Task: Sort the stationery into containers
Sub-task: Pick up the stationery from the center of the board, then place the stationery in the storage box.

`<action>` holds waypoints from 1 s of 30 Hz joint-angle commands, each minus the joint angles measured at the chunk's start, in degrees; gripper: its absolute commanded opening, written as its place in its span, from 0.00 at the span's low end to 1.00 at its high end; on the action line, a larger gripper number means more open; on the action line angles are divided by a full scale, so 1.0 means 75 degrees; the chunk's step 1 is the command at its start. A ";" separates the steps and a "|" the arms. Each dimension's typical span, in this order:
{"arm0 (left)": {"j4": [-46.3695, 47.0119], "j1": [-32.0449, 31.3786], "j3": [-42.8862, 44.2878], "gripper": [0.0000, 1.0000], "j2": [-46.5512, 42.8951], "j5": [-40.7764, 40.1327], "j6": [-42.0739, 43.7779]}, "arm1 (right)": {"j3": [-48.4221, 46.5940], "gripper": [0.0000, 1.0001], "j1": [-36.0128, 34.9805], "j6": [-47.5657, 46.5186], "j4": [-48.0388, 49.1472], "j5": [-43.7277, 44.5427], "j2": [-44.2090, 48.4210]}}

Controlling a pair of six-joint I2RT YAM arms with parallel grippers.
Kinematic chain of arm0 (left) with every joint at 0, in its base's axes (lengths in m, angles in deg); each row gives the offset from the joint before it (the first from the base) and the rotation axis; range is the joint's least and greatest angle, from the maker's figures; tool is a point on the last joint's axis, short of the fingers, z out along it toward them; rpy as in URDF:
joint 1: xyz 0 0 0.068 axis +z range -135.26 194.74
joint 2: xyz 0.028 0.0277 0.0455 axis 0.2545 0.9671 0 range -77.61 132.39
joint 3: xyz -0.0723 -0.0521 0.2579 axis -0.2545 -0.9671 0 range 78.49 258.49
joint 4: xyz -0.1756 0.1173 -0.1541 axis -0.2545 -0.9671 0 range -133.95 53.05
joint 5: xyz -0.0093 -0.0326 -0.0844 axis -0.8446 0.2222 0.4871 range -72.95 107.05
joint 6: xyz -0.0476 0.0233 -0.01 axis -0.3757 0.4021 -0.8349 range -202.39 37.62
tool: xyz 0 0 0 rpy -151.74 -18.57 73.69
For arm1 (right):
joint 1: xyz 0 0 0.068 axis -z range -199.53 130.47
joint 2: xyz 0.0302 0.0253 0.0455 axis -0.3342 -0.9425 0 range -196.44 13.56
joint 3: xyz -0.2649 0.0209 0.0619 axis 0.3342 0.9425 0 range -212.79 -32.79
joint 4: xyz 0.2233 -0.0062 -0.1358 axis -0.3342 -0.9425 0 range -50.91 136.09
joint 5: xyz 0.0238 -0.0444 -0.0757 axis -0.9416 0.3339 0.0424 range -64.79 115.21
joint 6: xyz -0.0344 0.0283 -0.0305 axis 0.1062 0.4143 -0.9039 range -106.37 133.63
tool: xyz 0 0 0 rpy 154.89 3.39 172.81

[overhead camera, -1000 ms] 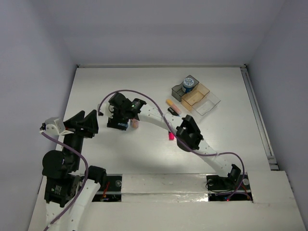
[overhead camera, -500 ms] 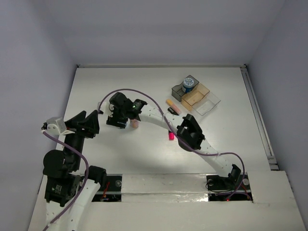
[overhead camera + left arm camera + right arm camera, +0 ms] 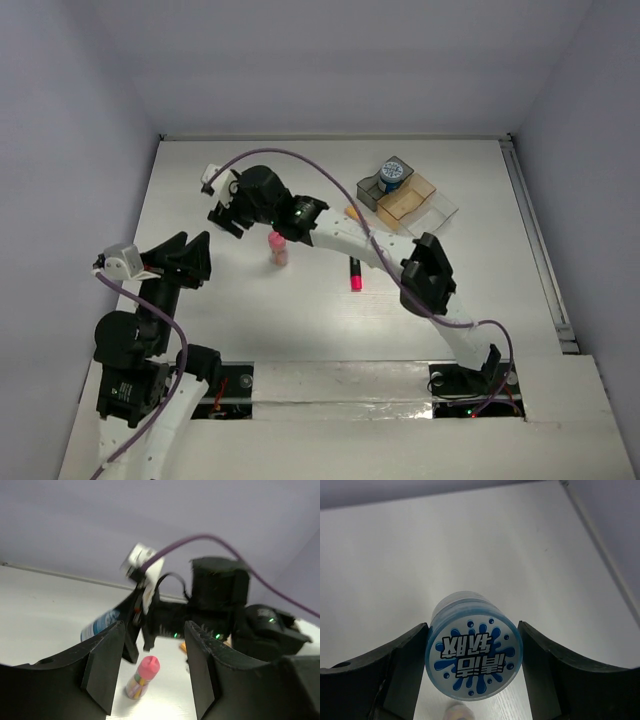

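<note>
My right gripper [image 3: 224,208] reaches over the far left of the table and is shut on a round blue-and-white pot [image 3: 473,652], held off the surface; the pot also shows in the left wrist view [image 3: 100,625]. A pink-topped tan stick [image 3: 278,248] stands upright just right of it and in front of my open, empty left gripper [image 3: 193,262], which points at the stick [image 3: 142,677]. A pink-black marker [image 3: 354,276] lies mid-table. An orange marker [image 3: 352,212] is partly hidden by the right arm. A second blue-and-white pot [image 3: 392,172] sits in the dark grey tray [image 3: 368,190].
The amber tray [image 3: 405,200] and the clear tray [image 3: 432,218] adjoin the grey one at the back right. The right arm [image 3: 400,270] stretches diagonally across the middle of the table. Walls close the table on the left, far and right sides.
The right gripper has moved away from the pink-topped stick toward the far left with the pot in it, uncovering the stick. The left gripper has shifted slightly.
</note>
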 commanded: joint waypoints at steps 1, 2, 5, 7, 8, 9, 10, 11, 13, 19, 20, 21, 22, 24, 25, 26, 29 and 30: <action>0.0444 -0.0033 -0.0245 0.47 -0.0062 0.0521 -0.0271 | 0.0180 0.53 0.0231 0.0652 0.1643 0.0717 0.1000; 0.0502 -0.0033 -0.0304 0.47 -0.0073 0.0615 -0.0306 | 0.0447 0.53 0.0348 0.0745 0.1655 0.0812 0.1118; 0.0655 -0.0033 -0.0515 0.47 0.0043 0.1271 -0.0319 | 0.1150 0.52 0.0957 0.1167 0.1831 0.1211 0.1808; 0.0667 -0.0033 -0.0597 0.47 0.0312 0.1716 -0.0307 | 0.2064 0.52 0.1506 0.1449 0.1866 0.1526 0.2452; 0.0725 -0.0033 -0.0644 0.47 0.0406 0.1868 -0.0318 | 0.2392 0.52 0.1695 0.1508 0.2075 0.1691 0.2687; 0.0749 -0.0033 -0.0691 0.47 0.0604 0.2183 -0.0318 | 0.3045 0.52 0.1883 0.1578 0.2181 0.1808 0.3095; 0.0784 -0.0033 -0.0773 0.47 0.0676 0.2314 -0.0318 | 0.3330 0.52 0.2291 0.1625 0.2171 0.2018 0.3273; 0.0854 -0.0103 -0.0820 0.47 0.0770 0.2443 -0.0330 | 0.3553 0.52 0.2504 0.1672 0.2136 0.2113 0.3414; 0.0913 -0.0103 -0.0902 0.47 0.0981 0.2690 -0.0318 | 0.4021 0.52 0.2984 0.1929 0.1972 0.2138 0.3730; 0.0831 -0.0174 -0.0996 0.48 0.1298 0.2889 -0.0283 | 0.4668 0.52 0.4450 0.2352 0.1351 0.1938 0.3849; 0.0819 -0.0174 -0.0996 0.48 0.1309 0.2889 -0.0283 | 0.4704 0.52 0.4555 0.2352 0.1327 0.1915 0.3814; 0.0819 -0.0174 -0.0996 0.48 0.1356 0.2878 -0.0272 | 0.4715 0.52 0.4719 0.2387 0.1257 0.1880 0.3698; 0.0808 -0.0174 -0.1008 0.48 0.1380 0.2878 -0.0272 | 0.4727 0.52 0.4790 0.2422 0.1234 0.1810 0.3662; 0.0807 -0.0174 -0.1008 0.48 0.1427 0.2901 -0.0271 | 0.4716 0.52 0.4884 0.2492 0.1210 0.1739 0.3475; 0.0796 -0.0174 -0.1019 0.48 0.1438 0.2913 -0.0260 | 0.4681 0.52 0.4966 0.2516 0.1198 0.1588 0.3416; 0.0796 -0.0174 -0.1020 0.48 0.1438 0.2913 -0.0271 | 0.4680 0.52 0.4967 0.2528 0.1175 0.1564 0.3358; 0.0796 -0.0174 -0.1031 0.48 0.1438 0.2901 -0.0260 | 0.4634 0.52 0.4967 0.2539 0.1151 0.1482 0.3182; 0.0796 -0.0174 -0.1031 0.48 0.1450 0.2890 -0.0271 | 0.4634 0.52 0.4967 0.2551 0.1151 0.1412 0.3158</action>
